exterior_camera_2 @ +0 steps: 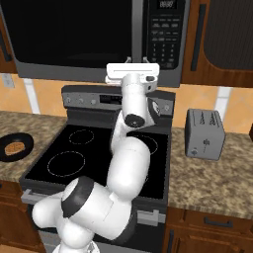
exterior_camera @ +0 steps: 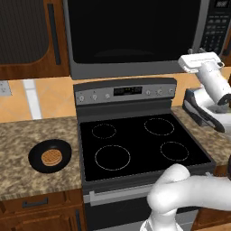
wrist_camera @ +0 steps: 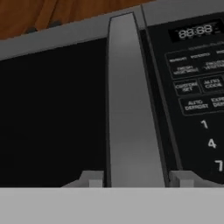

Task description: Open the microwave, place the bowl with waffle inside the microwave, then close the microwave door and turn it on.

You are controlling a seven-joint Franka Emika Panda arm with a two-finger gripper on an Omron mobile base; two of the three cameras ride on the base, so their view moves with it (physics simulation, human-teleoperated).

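In the left base view, the bowl (exterior_camera: 50,156) with the waffle (exterior_camera: 51,157) is seated on the counter (exterior_camera: 27,169) left of the stove (exterior_camera: 140,144), below the shut microwave (exterior_camera: 135,36). In the right base view, the gripper (exterior_camera_2: 133,69) is raised to the microwave door (exterior_camera_2: 69,34). In the hand view, the fingers (wrist_camera: 92,179) are spread wide on either side of the door handle (wrist_camera: 129,105), nothing being clamped.

microwave (exterior_camera: 135,36) top beyond frame edge

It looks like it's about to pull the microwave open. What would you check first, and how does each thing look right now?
1. Door shut, waiting to be opened: ok.
2. Hand lined up on the handle, a finger on each side: ok.
3. Fingers closed on the handle: not ok, gaps show.
4. Waffle sitting in the bowl on the counter: ok.
5. Stove top free below the door: ok.
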